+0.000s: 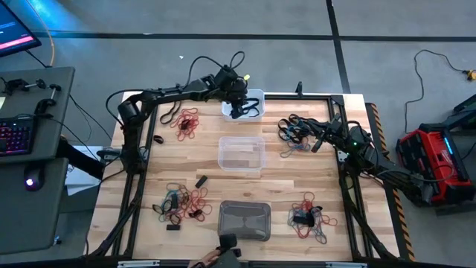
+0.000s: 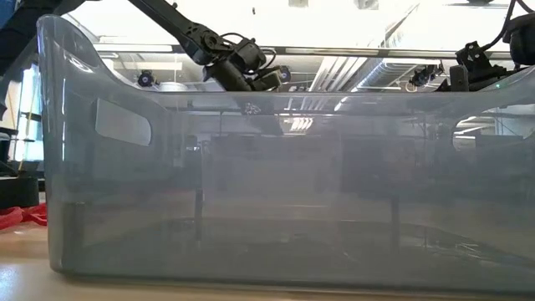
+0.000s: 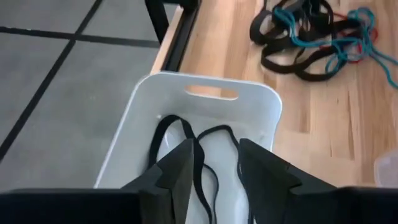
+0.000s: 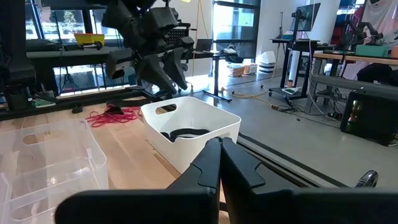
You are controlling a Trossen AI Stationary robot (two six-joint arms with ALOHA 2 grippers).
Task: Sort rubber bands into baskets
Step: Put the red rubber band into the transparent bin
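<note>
Left hand [image 3: 214, 168], fingers narrowly parted, hangs over the white basket [image 3: 264, 102] at the bench's twelve o'clock; black rubber bands [image 3: 186, 134] inside look limp and light, best pinched on one strand.

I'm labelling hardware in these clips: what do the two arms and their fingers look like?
Both are dark, slim, jointed arms with loose black cables looping along them. The left gripper carries a boxy black wrist block; its fingers are matte black wedges with angular tips. The right gripper looks alike, with a small green light on the arm behind it.
</note>
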